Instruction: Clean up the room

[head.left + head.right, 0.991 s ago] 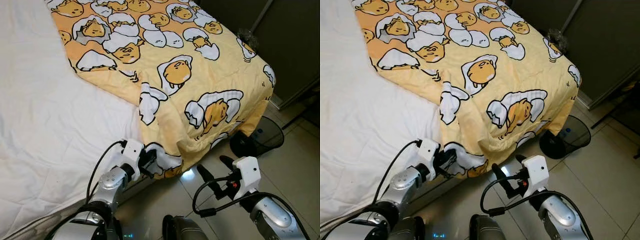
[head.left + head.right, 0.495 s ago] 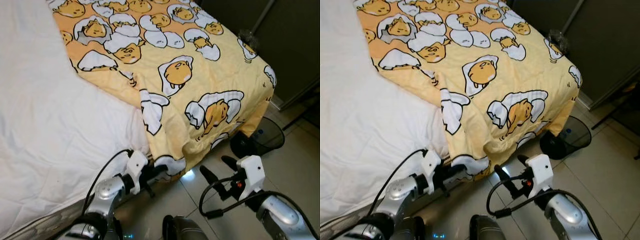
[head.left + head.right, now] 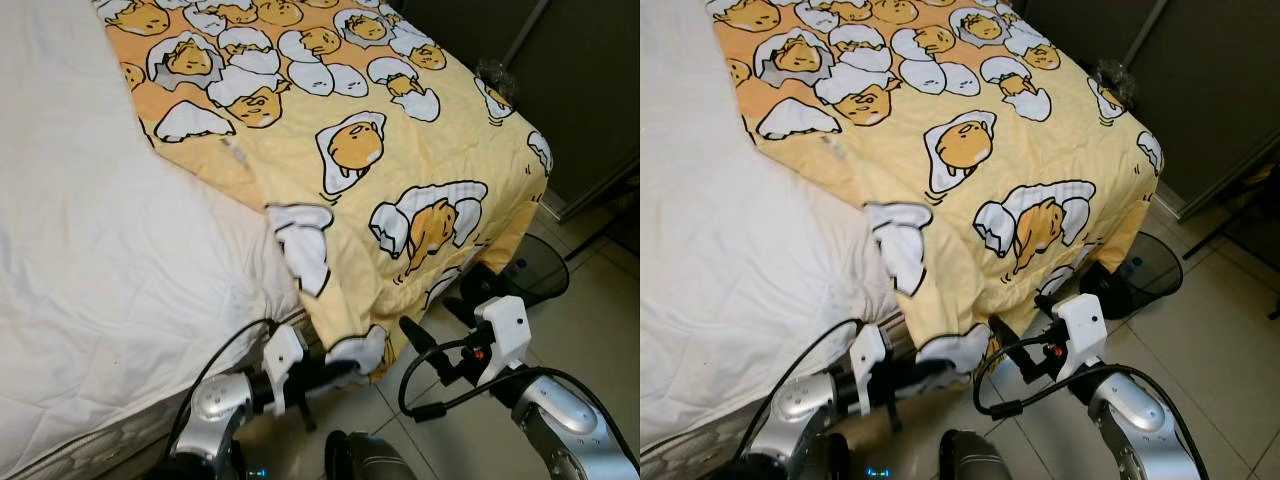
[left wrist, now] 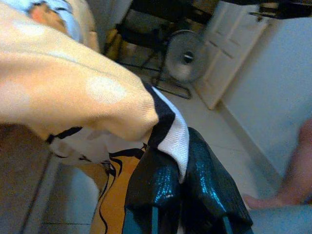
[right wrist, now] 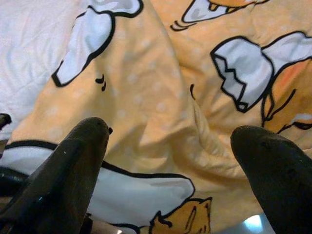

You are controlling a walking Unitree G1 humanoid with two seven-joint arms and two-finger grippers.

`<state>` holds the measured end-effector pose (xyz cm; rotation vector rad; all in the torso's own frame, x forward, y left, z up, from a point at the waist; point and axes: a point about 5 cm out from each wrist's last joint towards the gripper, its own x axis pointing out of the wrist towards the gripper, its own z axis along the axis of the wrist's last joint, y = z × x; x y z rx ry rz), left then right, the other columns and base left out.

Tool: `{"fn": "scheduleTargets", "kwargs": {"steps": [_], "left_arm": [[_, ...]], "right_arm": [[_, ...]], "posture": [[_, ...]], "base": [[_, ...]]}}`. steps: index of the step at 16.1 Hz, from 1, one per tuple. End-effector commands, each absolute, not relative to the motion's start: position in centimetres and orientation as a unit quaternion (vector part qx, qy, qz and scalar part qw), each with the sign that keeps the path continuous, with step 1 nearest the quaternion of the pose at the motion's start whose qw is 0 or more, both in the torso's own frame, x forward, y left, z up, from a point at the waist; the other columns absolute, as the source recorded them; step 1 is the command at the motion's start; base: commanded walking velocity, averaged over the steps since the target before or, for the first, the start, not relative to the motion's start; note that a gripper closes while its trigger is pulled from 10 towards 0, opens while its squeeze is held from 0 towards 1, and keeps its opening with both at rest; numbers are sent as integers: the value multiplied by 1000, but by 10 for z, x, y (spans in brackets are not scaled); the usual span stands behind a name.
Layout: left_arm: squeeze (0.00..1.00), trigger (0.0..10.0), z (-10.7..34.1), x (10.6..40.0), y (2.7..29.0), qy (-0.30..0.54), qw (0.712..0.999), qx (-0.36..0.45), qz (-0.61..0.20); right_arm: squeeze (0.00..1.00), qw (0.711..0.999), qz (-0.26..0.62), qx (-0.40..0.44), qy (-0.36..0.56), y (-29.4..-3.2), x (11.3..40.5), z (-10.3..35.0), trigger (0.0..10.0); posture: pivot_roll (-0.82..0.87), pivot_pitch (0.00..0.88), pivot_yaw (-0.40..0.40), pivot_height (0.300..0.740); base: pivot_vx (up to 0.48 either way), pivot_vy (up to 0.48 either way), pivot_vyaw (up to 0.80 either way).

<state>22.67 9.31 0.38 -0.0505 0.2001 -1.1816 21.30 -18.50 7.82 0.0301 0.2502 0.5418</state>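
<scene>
1. Left gripper (image 3: 335, 372): clamped on the hanging corner of the yellow egg-print blanket (image 3: 380, 190).
2. Right gripper (image 3: 432, 330): fingers spread apart, just beside the blanket's drooping edge.
3. Blanket: covers the white-sheeted bed (image 3: 90, 270).
4. Black floor fan (image 3: 535, 275): stands beyond the bed corner.

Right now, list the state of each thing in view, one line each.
Yellow blanket: spread over the bed, one corner pinched and hanging off the edge.
White sheet: bare on the robot's left side.
Left hand: shut on the blanket corner.
Right hand: open, near the hanging blanket edge.
Floor fan: on the tiles beside the bed.
</scene>
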Motion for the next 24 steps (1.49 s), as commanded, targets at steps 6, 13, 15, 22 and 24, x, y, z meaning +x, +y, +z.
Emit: {"fn": "scheduleTargets", "kwargs": {"steps": [6, 13, 15, 22, 24], "left_arm": [[0, 0, -12, 203, 114, 150, 791, -37, -592], [0, 0, -43, 171, 141, 227, 805, -49, -545], [0, 0, -45, 172, 149, 237, 820, -33, -521], [0, 10000, -56, 176, 157, 285, 847, 13, -448], [0, 10000, -36, 194, 141, 209, 850, -10, -483]], "right_arm": [[0, 951, 273, 27, 142, -198, 208, 79, 10000], [0, 945, 286, 27, 154, -198, 203, 75, 10000], [0, 945, 287, 27, 156, -198, 203, 74, 10000], [0, 944, 286, 28, 164, -197, 201, 70, 10000], [0, 944, 285, 28, 166, -198, 200, 69, 10000]], "posture": [[-196, 135, -123, 731], [-190, 135, -122, 731], [-189, 135, -121, 731], [-186, 133, -124, 731], [-187, 133, -124, 731]], "base": [[0, 0, 0], [0, -186, 0], [0, -240, 0], [0, 0, 0], [0, 0, 0]]}}
